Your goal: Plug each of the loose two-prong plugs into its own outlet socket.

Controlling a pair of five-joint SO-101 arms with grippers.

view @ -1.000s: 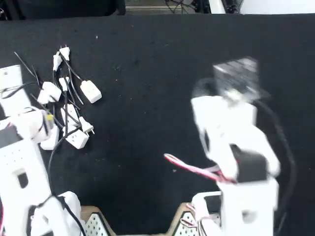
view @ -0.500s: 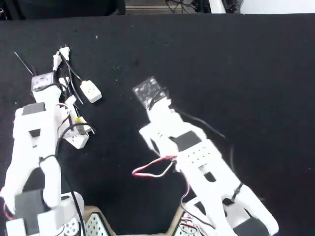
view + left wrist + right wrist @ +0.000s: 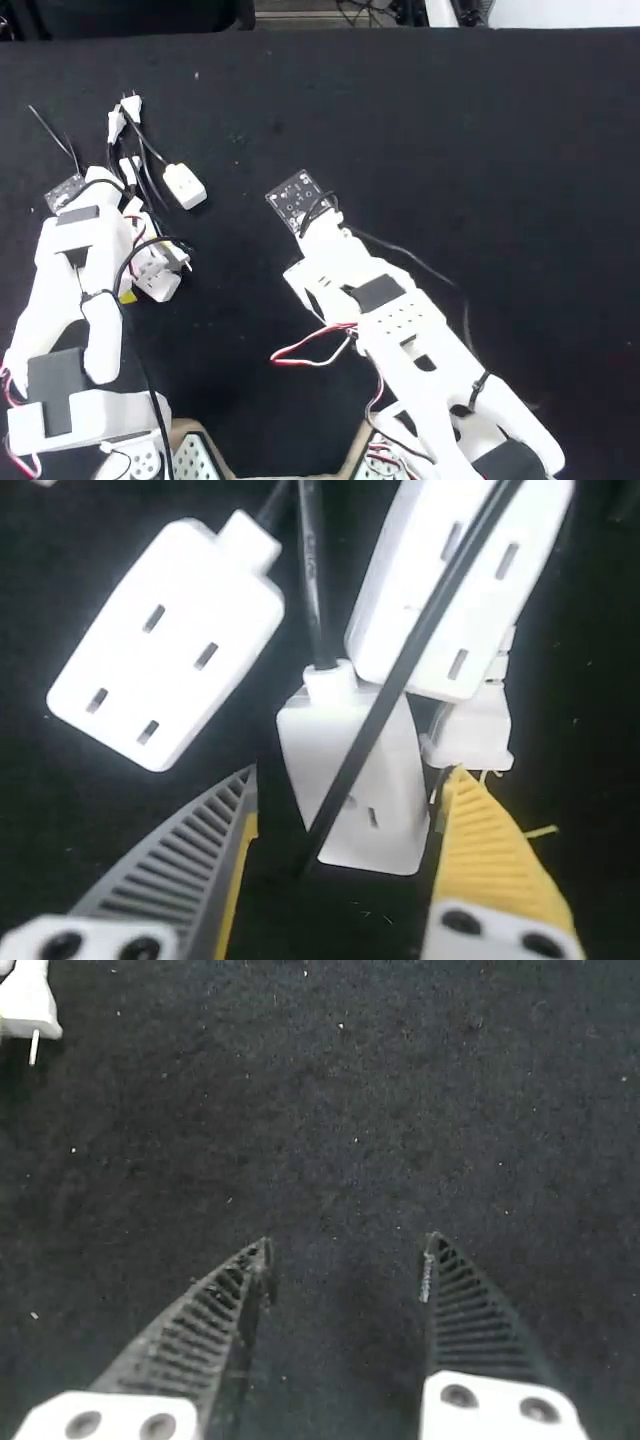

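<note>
Left claw (image 3: 350, 777) is wide open, straddling a small white socket block (image 3: 360, 742) with a black cable (image 3: 400, 670) lying across it. I see a gap on one side, so no grip. A bigger socket block (image 3: 165, 670) lies just beside it, and a white plug (image 3: 470, 735) is near. Right claw (image 3: 345, 1245) is wide open and holds nothing, over the bare black surface (image 3: 400, 1080). Loose plugs (image 3: 125, 105) lie at the far left.

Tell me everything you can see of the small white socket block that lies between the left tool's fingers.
The socket block is white and boxy, smooth plastic by its look, with a short neck where a black cable enters. Two narrow slots show on its face. It lies on the black table, its free end between the open fingers of the left tool. A second black cable crosses it diagonally; a larger white socket block meets its neck end.
</note>
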